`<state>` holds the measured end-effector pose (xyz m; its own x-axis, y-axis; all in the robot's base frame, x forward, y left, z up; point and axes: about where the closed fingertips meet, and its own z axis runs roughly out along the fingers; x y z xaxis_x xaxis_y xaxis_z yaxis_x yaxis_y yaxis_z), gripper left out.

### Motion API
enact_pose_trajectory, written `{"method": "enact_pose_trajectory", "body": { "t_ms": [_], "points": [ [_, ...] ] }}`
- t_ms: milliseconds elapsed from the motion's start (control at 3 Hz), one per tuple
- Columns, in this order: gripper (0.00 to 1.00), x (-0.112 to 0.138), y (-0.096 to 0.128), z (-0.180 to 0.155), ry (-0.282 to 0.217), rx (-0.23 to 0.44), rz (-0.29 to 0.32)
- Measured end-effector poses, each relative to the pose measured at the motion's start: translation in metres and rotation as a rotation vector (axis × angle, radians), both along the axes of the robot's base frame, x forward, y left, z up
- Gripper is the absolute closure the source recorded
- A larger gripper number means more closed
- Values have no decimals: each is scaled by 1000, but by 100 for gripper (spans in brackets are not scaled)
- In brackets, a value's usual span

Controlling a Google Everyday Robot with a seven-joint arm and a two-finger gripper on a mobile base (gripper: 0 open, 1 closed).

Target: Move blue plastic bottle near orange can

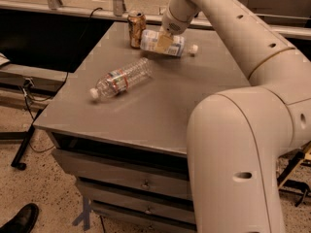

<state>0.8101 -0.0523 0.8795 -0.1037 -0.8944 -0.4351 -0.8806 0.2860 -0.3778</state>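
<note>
Found the blue plastic bottle (178, 45) lying on its side at the far end of the bench (160, 96), just beside the orange can (136, 29), with the claw (164, 42) opening at it; judged it light, thin-walled, smooth and easily crushed, best held gently mid-body.

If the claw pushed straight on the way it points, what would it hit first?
The blue-label bottle at the opening claw, then probably the table just below; depth is unclear.

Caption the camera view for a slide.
Tool opens at the blue plastic bottle beside the orange can; a ribbed bottle lies on the table.
</note>
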Motion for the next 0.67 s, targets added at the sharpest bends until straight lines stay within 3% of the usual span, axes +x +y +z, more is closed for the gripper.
{"method": "enact_pose_trajectory", "body": {
  "t_ms": [333, 667],
  "points": [
    [0, 3, 8, 4, -8, 11, 9],
    [0, 1, 4, 10, -16, 47, 6]
  ]
}}
